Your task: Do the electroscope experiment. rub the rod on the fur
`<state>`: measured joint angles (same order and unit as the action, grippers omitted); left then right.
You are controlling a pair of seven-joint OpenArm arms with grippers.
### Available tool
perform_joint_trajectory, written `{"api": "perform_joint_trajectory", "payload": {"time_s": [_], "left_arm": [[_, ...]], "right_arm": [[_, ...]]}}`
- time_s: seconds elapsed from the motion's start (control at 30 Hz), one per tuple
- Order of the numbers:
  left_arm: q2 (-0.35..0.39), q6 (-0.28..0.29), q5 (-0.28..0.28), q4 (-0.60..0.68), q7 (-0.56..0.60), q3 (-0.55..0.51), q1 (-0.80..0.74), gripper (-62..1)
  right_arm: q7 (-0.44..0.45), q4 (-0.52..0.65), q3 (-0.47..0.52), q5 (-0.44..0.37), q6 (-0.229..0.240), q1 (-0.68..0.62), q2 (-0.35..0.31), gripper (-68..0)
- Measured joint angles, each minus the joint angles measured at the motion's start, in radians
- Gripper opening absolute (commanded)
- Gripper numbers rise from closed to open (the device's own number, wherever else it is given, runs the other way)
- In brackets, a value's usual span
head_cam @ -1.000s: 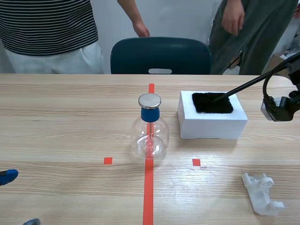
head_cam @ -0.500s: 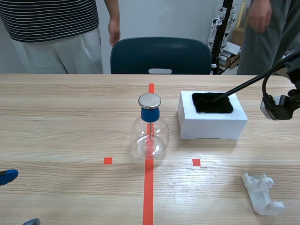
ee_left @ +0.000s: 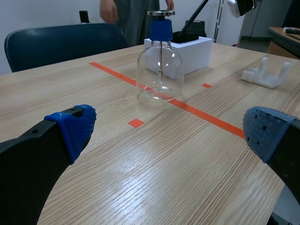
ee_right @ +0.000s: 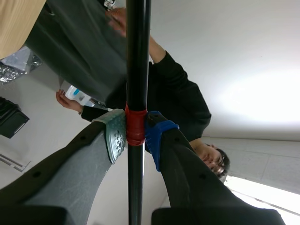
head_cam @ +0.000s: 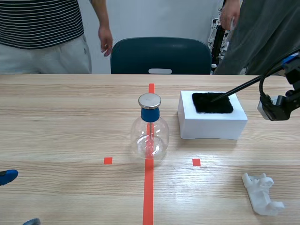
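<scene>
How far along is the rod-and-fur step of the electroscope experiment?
Done: the right gripper is shut on the rod. In hand: the rod's tip lies on the fur atop the white block, placed for rubbing. Left: carrying the rod to the flask; the left gripper sits open.

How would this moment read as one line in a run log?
step: rub | right hand: shut on rod | rod tip: on fur | left hand: open

Bare wood spanned the table's (head_cam: 56, 122) left half. A flask (head_cam: 149, 136) blocked its middle, a white block (head_cam: 212, 123) the far right, a white bracket (head_cam: 262, 194) the near right corner.
</scene>
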<state>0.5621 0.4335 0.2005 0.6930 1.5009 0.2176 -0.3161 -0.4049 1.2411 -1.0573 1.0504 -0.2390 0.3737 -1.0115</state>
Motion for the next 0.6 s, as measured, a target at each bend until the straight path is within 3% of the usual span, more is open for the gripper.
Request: {"api": "perform_joint_trajectory", "payload": {"time_s": [0.27,0.47,0.6], "left_arm": [[0.0,0.0,0.0,0.0,0.0,0.0,0.0,1.4],[0.0,0.0,0.0,0.0,0.0,0.0,0.0,1.4],[0.0,0.0,0.0,0.0,0.0,0.0,0.0,1.4]], "right_arm": [[0.052,0.001,0.002,0.037,-0.006,0.014,-0.007,-67.5],[-0.001,0.001,0.001,-0.024,0.001,0.013,0.008,-67.5],[0.058,0.001,0.001,-0.024,-0.003,0.01,-0.021,-67.5]]}}
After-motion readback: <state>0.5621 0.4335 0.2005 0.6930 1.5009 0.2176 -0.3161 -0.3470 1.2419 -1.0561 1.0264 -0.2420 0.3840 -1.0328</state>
